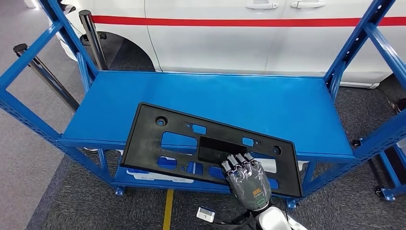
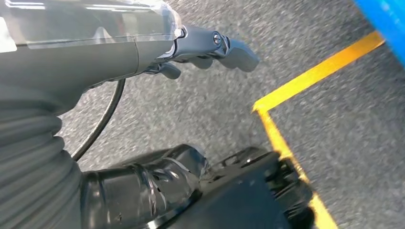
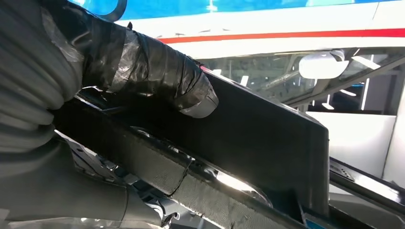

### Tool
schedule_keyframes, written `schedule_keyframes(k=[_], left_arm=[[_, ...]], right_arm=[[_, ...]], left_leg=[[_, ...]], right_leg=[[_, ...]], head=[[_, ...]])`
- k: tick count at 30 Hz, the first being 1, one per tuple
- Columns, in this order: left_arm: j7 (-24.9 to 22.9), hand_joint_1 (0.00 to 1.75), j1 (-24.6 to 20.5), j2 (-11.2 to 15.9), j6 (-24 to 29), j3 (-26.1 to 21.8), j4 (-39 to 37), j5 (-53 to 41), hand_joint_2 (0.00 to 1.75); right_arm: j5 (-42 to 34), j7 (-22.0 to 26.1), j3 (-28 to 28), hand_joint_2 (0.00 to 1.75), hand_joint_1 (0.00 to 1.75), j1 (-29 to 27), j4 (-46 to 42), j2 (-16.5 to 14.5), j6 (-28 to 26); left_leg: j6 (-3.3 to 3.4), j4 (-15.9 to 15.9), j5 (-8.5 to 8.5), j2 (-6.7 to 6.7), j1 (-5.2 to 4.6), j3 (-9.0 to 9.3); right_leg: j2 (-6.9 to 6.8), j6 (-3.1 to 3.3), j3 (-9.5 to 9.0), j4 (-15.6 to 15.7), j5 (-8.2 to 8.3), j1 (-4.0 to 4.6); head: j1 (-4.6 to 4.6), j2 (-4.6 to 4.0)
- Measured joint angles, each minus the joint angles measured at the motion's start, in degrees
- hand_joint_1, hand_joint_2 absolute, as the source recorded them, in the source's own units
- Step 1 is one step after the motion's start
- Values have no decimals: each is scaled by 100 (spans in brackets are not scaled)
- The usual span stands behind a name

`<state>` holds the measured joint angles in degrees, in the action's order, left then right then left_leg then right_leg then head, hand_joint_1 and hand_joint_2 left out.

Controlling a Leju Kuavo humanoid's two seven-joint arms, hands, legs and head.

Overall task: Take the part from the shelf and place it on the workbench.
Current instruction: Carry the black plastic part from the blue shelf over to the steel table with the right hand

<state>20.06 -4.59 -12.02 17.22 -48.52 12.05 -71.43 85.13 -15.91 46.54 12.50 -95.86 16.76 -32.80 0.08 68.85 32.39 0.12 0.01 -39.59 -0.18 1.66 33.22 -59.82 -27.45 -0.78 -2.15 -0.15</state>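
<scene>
black part point(image 1: 191, 143), flat plastic panel with cut-outs, held over the front edge of the blue shelf point(image 1: 268, 103). near long edge overhangs the shelf front; far long edge lies over the shelf top. whether it touches the shelf surface: cannot tell.

right hand point(image 1: 248, 177) grips the part at the near long edge, toward its right end. fingers point(image 1: 237, 163) curl over the upper face, beside the solid rectangular block in the panel's middle. right wrist view: taped thumb point(image 3: 157, 71) presses against the part point(image 3: 267, 143) from the other face, so the panel is clamped between thumb and fingers.

long axis runs left to right across the head view, skewed: left end sits farther from the robot, right end nearer. broad face points up, slightly tilted.

shelf top around the part is bare blue metal. a lower tier point(image 1: 143, 179) shows through the cut-outs and below the panel, with something white on it; what it is cannot be told.

left hand point(image 2: 205, 47) hangs over grey carpeted floor point(image 2: 334, 133), fingers loosely curled and apart, nothing in them. yellow floor tape point(image 2: 305, 81) runs beneath it, making a corner.

behind the shelf: white car point(image 1: 230, 38) with a red stripe point(image 1: 239, 21) along its side. blue uprights point(image 1: 354, 45) frame the shelf on both sides.
</scene>
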Motion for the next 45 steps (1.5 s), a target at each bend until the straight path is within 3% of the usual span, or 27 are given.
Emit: schedule_keyframes(k=[2,3,4,6,7,9,11,12,14,16,18,20,23,24,26,28,31,32,33,34,36,37,39,40,42,43,45], left_arm=[[0,0,3,0,0,-4,0,0,175],[0,0,3,1,0,-6,1,1,175],[0,0,2,1,0,-8,1,1,175],[0,0,-7,2,1,-9,1,3,175],[0,0,-15,2,2,-10,1,4,175],[0,0,-29,2,5,-13,1,8,175],[-1,0,-30,2,7,-16,1,10,175],[-1,0,-30,1,7,-17,1,10,175],[-2,0,-31,0,8,-18,0,9,175],[-2,0,-33,0,8,-18,0,9,175],[-2,0,-31,0,8,-18,-1,9,175],[-2,0,-30,0,8,-18,0,9,175],[-2,0,-27,2,8,-18,1,9,175],[-2,0,-26,2,9,-18,1,9,175],[-2,0,-14,2,11,-19,0,9,175],[-2,0,3,1,11,-20,-1,9,175],[-2,0,16,1,11,-20,-1,9,175],[-2,0,14,2,12,-20,-1,9,175],[-2,0,12,2,13,-20,-1,9,175],[-2,0,11,2,15,-20,-1,9,175],[-2,0,9,2,20,-20,-1,9,175],[-2,0,1,2,24,-20,-1,8,175],[-2,0,-27,2,31,-21,-1,9,175],[-1,0,-36,2,34,-21,-1,10,175],[7,0,-41,1,37,-22,-1,21,175],[16,0,-36,1,37,-23,-1,27,175],[37,0,-25,-1,33,-24,-1,36,175]], right_arm=[[0,2,-2,175,175,-6,2,-6,-1],[0,6,-3,175,175,-11,3,-7,-1],[0,11,-3,175,175,-17,4,-9,-2],[0,27,-8,175,175,-27,4,-18,-3],[0,35,-16,175,175,-31,3,-25,-4],[1,51,-36,175,175,-38,3,-44,-9],[1,63,-48,175,175,-45,3,-61,-16],[1,69,-52,175,175,-51,3,-64,-22],[0,87,-65,175,175,-67,5,-65,-31],[0,104,-74,175,175,-85,8,-65,-36],[0,113,-83,175,175,-107,16,-65,-35],[0,121,-92,175,175,-115,23,-66,-35],[0,153,-108,175,175,-116,23,-81,-36],[0,165,-113,175,175,-118,25,-90,-37],[0,179,-116,175,175,-123,28,-104,-37],[0,202,-119,175,175,-121,32,-122,-39],[0,260,-150,175,175,-134,33,-176,-42],[0,282,-163,175,175,-141,33,-190,-42],[0,301,-173,175,175,-148,34,-196,-42],[0,313,-179,175,175,-155,35,-199,-42],[0,324,-190,175,175,-166,42,-208,-43],[0,326,-199,175,175,-170,44,-217,-43],[0,328,-216,175,175,-173,48,-240,-45],[0,335,-224,175,175,-175,48,-251,-45],[0,363,-237,175,175,-188,50,-273,-46],[0,382,-245,175,175,-201,53,-281,-45],[0,415,-270,175,175,-235,63,-291,-41]], left_leg=[[-13,594,257,0,8,-93],[-5,647,196,0,8,-15],[12,487,51,-1,6,174],[68,-295,-180,-5,-9,769],[93,-711,-193,-8,-23,1044],[131,-1149,-141,-14,-57,1275],[177,-1231,-249,-1,-59,1239],[213,-1271,-327,12,-51,1212],[285,-1328,-493,43,-29,1103],[316,-1306,-622,50,-44,919],[301,-1239,-742,54,-49,695],[271,-1135,-845,56,-48,457],[190,-974,-947,48,-61,225],[157,-951,-985,45,-64,196],[88,-953,-1066,36,-47,171],[16,-811,-845,23,-16,84],[-49,42,37,16,13,-127],[-53,378,199,15,16,-161],[-50,616,218,14,16,-140],[-40,691,107,13,15,-36],[-9,270,-202,11,11,458],[13,-179,-238,10,1,834],[60,-1007,-80,8,-25,1417],[85,-1235,-14,7,-42,1539],[147,-1340,-85,20,-42,1500],[189,-1368,-150,31,-35,1464],[260,-1393,-285,55,-25,1361]], right_leg=[[-5,1,153,-15,109,15],[-8,-1,229,-24,161,19],[-11,-7,301,-36,212,22],[-7,-31,405,-53,303,26],[-8,-56,434,-54,348,27],[-14,-121,454,-24,452,17],[-15,-191,464,20,538,4],[-8,-218,490,-10,475,3],[5,-248,606,-370,18,2],[8,-275,748,-1038,-512,0],[7,-304,727,-1488,-538,-9],[6,-322,367,-1247,-226,-38],[21,-285,-341,-243,-334,-36],[30,-246,-424,-73,-418,-16],[29,-145,-389,-13,-364,9],[8,-39,-272,6,-229,6],[-6,35,-8,10,-1,12],[-8,36,92,5,75,19],[-13,35,195,-2,152,26],[-17,31,302,-11,228,31],[-18,14,491,-29,369,33],[-16,-5,559,-37,431,37],[-22,-61,623,-29,558,37],[-30,-96,632,-3,623,32],[-38,-172,645,49,717,16],[-32,-202,672,7,647,13],[-16,-237,805,-395,199,4]], head=[[-1,0],[0,0],[0,0],[1,0],[-1,0],[-1,0],[-3,0],[-5,0],[-12,0],[-14,0],[-14,0],[-13,0],[-6,0],[-2,0],[1,0],[3,0],[11,0],[12,0],[11,0],[12,0],[13,0],[13,0],[10,0],[9,0],[8,0],[5,0],[3,0]])
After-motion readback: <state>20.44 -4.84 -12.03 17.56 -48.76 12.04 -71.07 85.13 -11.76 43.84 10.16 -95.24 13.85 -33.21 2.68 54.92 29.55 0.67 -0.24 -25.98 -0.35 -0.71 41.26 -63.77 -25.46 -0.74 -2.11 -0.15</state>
